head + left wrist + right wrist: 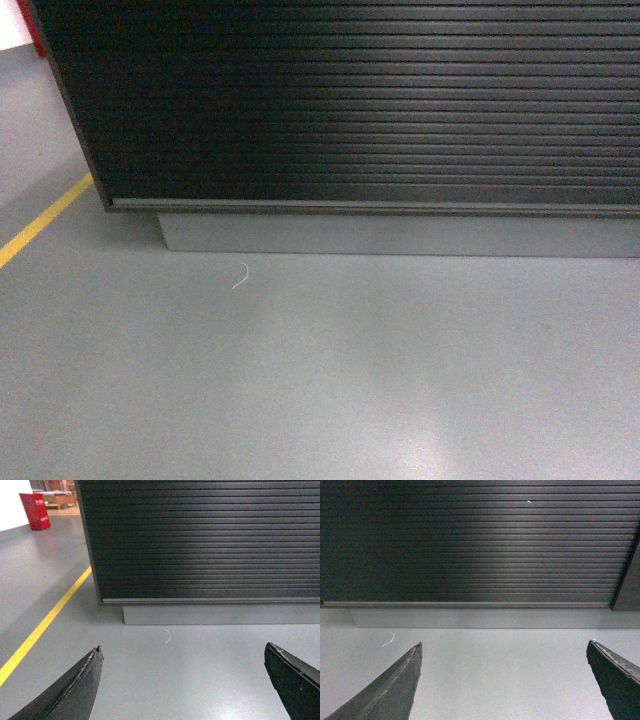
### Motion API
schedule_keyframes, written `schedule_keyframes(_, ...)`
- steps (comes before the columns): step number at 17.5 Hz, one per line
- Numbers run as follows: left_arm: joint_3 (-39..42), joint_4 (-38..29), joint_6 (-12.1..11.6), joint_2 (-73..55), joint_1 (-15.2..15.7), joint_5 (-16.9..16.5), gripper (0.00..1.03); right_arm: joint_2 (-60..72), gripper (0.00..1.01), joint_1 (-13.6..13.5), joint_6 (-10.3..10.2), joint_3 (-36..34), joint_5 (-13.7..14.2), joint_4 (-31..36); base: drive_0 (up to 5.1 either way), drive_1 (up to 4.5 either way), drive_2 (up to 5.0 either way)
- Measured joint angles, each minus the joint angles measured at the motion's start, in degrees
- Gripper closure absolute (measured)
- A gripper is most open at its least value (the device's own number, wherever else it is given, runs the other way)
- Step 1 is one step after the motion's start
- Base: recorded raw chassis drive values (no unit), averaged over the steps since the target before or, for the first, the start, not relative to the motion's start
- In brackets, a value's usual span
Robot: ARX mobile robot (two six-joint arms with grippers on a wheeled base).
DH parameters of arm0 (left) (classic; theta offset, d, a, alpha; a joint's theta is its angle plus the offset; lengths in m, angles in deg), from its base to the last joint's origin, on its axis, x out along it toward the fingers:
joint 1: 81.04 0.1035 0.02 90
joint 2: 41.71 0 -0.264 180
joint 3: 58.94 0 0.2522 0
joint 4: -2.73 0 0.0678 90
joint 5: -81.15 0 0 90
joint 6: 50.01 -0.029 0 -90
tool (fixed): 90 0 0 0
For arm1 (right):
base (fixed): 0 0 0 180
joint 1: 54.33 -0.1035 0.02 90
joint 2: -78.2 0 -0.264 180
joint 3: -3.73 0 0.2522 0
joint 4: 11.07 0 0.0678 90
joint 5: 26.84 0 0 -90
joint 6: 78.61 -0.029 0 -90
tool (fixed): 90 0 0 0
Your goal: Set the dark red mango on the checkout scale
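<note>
1. Starting at the far left, we see a yellow line (45,218) painted on the grey floor (320,380), running up toward a red box (35,511) that stands well away in the background of the left wrist view.

2. Next comes the checkout (370,100): we face its dark, ribbed front, which sits on a grey plinth (400,236). Its top is out of every view, so we cannot see the scale, nor say what lies on the counter.

3. A small white scrap (240,275) lies on the floor just in front of the plinth, near its left end.

4. Our left gripper (182,680) is spread wide and holds nothing; between its fingers (80,685) we see only floor.

5. Our right gripper (505,680) is likewise wide apart and empty, its fingers (395,685) pointing low at the counter front.

6. The mango is in none of our views, so we cannot tell where it is; we judge the task has not yet reached the pick-up.

7. On handling, we judge from the task alone: a mango should be moderately heavy for its size, firm but easily bruised, with smooth skin that may slip. We would take it across its narrower middle, fingers on the two flatter sides, squeezing only enough to stop it rolling.

8. No container, tray or basket shows in these views, so we have nothing to report on contents.
</note>
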State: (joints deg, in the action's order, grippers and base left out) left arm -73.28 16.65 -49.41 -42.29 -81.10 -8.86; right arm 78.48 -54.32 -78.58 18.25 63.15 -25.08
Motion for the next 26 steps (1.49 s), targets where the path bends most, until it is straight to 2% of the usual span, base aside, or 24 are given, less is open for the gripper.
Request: schedule_keyframes(26,0.00,0.02,0.00,0.00,0.00,0.04,0.05,0.00,0.03,0.00,0.00,0.00,-0.02,0.07,0.0,2.74,-2.7)
